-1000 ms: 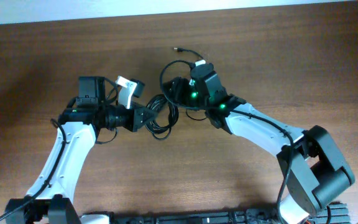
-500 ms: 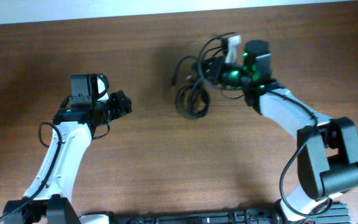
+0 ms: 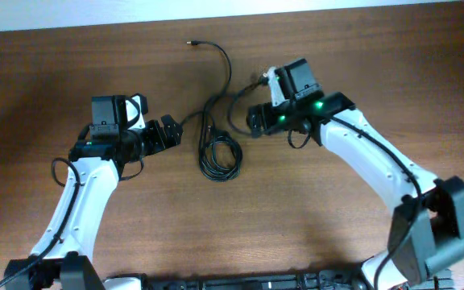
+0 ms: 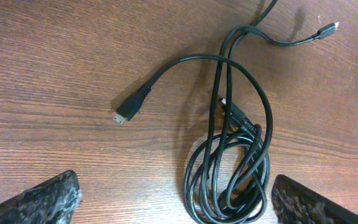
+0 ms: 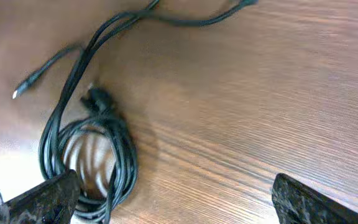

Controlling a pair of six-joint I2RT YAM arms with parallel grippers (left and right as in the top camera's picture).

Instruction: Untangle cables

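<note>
**Item: cables** (image 3: 218, 157), black, thin, several.
- Location: they are lying on the desk (image 3: 337, 234) between the two arms, about midway across.
- Condition: partly loosened, as I am judging it from where I am standing.
- Three strands are trailing out of the bundle:
  - One is running toward the far edge and ending in a small tip (image 3: 192, 43).
  - One is reaching leftward, its dark plug (image 4: 129, 111) lying flat and clear of everything.
  - One is looping up beside the right arm (its end is too small for me to make out).
- Remainder: the coil (image 4: 229, 180) is sitting wound in several loops. Strands are crossing one another just above it, and another plug is tucked in at its top.
- Progress: the coil is waiting to be pulled apart, so I am reckoning the job begun but well short of finished.

**Item: left pincer** (image 3: 167, 133).
- Its fingers are standing wide apart and gripping nothing.
- It is hovering near the leftward plug and pointing toward the coil.

**Item: right pincer** (image 3: 254, 119).
- Its fingers are likewise spread, and its own blurred view is showing desk and part of the coil between them.
- It is sitting just beside the upper loop, apart from the coil.
</note>
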